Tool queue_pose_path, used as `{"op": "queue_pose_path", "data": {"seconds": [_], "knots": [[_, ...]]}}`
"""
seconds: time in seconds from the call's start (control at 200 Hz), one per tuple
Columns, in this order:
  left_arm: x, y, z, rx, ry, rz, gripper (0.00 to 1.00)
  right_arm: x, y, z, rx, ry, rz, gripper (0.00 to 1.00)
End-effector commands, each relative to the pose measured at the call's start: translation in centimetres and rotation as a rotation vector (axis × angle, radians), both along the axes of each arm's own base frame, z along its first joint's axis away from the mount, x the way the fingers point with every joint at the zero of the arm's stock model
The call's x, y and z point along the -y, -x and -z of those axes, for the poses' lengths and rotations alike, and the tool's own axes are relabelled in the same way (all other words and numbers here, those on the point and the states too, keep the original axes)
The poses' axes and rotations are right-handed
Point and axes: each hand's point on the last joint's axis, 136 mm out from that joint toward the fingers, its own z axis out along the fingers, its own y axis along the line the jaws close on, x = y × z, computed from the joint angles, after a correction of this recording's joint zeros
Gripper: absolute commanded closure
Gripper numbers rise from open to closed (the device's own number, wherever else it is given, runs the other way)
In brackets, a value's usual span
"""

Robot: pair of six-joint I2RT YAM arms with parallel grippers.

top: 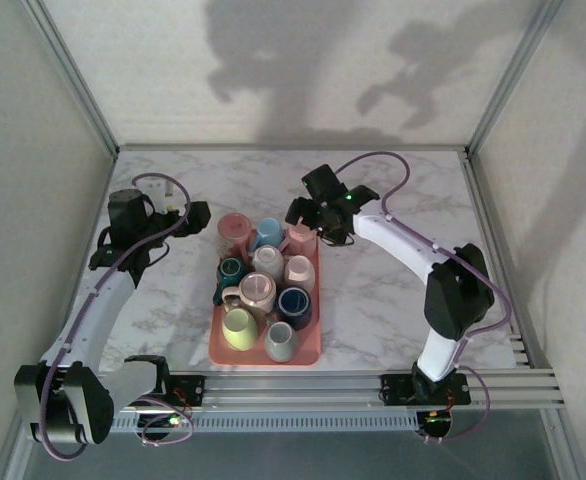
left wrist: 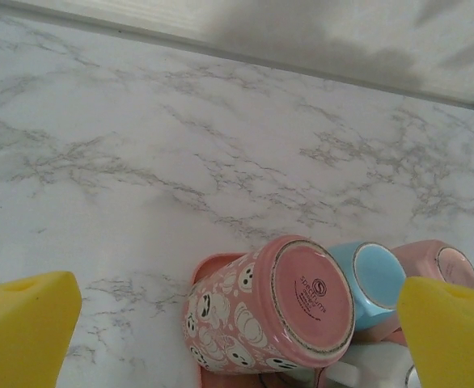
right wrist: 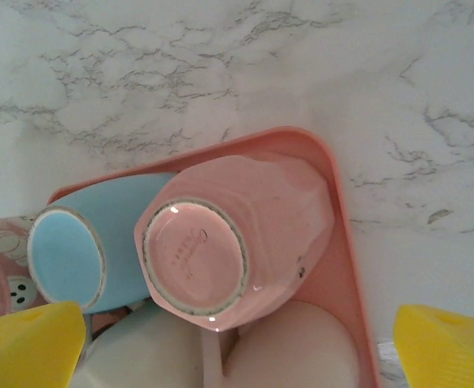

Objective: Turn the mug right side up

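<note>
Right gripper (top: 318,222) hangs wide open and empty, its yellow fingertips (right wrist: 31,347) on either side of the upside-down pink mug (right wrist: 229,242) in the tray's (right wrist: 346,275) far right corner, touching nothing. Left gripper (top: 186,218), equally wide and empty, hovers near the inverted patterned mug (left wrist: 261,319).

A pink tray (right wrist: 334,275) sits on a white marble table (top: 393,290). In the top view, taken from the tray's centre, a dark blue mug (top: 295,302) stands upside down at 4 o'clock. A pale green mug (top: 238,328) is at 7 o'clock and a teal mug (top: 231,268) at 9 o'clock. A light blue mug (top: 266,235) is tilted, showing its base, at 12 o'clock. A slotted metal rail (top: 323,385) runs along the table's 6 o'clock edge.
</note>
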Motion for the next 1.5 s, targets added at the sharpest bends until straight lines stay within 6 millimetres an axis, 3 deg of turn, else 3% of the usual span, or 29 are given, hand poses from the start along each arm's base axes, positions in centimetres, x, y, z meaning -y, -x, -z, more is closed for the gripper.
{"op": "queue_pose_path", "data": {"seconds": [0.0,0.22,0.521,0.771,0.951,1.077,1.382,1.492], "knots": [[0.9,-0.3,-0.7,0.037,0.009,0.039,0.0,-0.1,-0.2,0.6,-0.028,0.021,0.044,0.01],[0.9,-0.5,0.0,0.029,0.005,0.043,0.0,-1.5,-0.9,1.9,-0.067,0.013,0.027,0.01],[1.4,-0.6,0.4,0.022,0.012,0.052,0.01,-1.5,-1.6,3.4,-0.095,0.039,0.075,0.01],[1.4,-0.5,0.6,0.018,0.0,0.052,0.01,-1.6,-1.5,4.6,-0.112,0.06,0.044,0.07],[1.5,-0.5,0.7,0.017,0.001,0.053,0.02,-1.5,-1.2,5.4,-0.119,0.07,0.019,0.18],[1.5,-0.5,0.8,0.017,-0.002,0.052,0.02,-1.6,-1.5,5.4,-0.101,0.079,-0.022,0.25],[1.5,-0.6,1.1,0.012,-0.004,0.051,0.02,-1.2,-2.7,4.5,-0.045,0.168,-0.232,0.29],[1.5,-0.6,1.2,0.008,-0.006,0.049,0.02,-2.0,-2.9,3.9,-0.014,0.157,-0.351,0.3]]}}
